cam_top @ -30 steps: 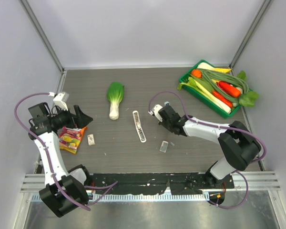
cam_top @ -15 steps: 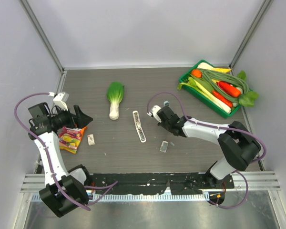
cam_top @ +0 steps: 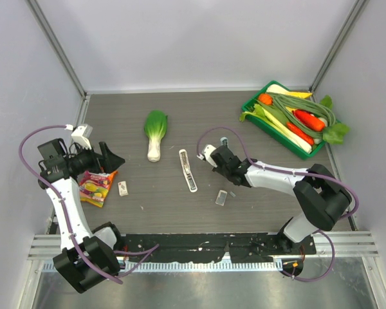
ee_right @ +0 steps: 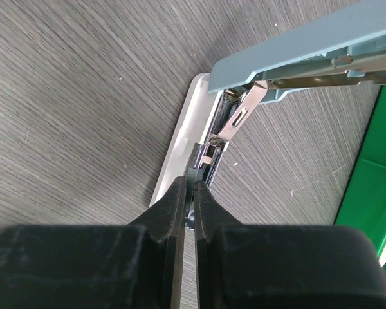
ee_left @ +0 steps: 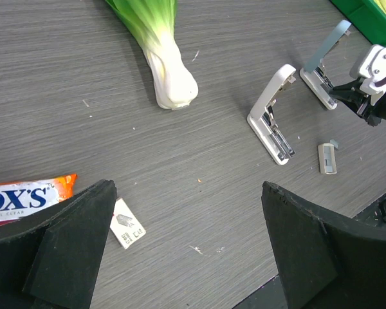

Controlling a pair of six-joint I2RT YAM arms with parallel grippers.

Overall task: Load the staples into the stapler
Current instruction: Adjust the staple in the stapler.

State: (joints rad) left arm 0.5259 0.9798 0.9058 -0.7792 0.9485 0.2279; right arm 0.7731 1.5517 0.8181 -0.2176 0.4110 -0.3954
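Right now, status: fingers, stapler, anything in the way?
Left fingers open. Right fingers shut over blue-lidded stapler. White stapler open, unobstructed. Staples box untouched.

Left wrist view: candy pkt cut by left edge, partly behind a finger of left gripper; the staples print too small to read. Right wrist view: blue-grey bar, green tray run off right edge.

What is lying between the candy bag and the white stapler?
The little staple box lies between the candy bag and the white stapler, clear in the top view.
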